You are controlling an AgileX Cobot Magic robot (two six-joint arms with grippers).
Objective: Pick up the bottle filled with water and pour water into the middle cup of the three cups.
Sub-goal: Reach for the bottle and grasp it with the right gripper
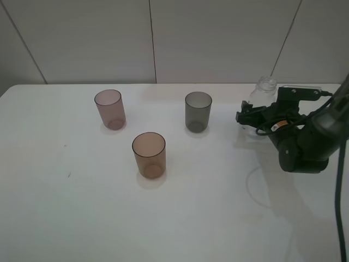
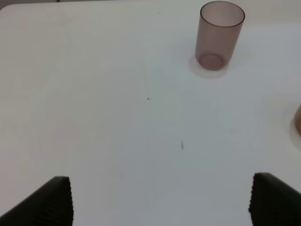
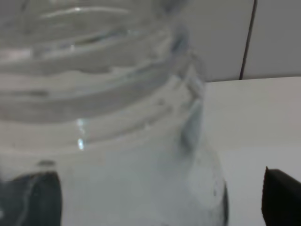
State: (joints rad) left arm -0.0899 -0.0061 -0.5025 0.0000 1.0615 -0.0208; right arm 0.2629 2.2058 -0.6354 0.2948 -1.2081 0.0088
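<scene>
The clear bottle (image 1: 266,87) stands uncapped at the back right; only its threaded neck and shoulder show above my right gripper (image 1: 252,116). In the right wrist view the bottle (image 3: 117,117) fills the frame between my open gripper (image 3: 162,202), and one fingertip (image 3: 283,197) stands clear of its side. The amber-brown middle cup (image 1: 149,155) stands upright nearest the front, with the mauve-pink cup (image 1: 110,109) behind it to the left and the smoky grey cup (image 1: 197,111) behind it to the right. My left gripper (image 2: 160,202) is open and empty over bare table.
The white table (image 1: 65,207) meets a pale panelled wall (image 1: 218,38) at the back. The left wrist view shows the pink cup (image 2: 220,35) and a sliver of the amber cup (image 2: 298,120). A cable (image 1: 341,180) hangs by the right arm.
</scene>
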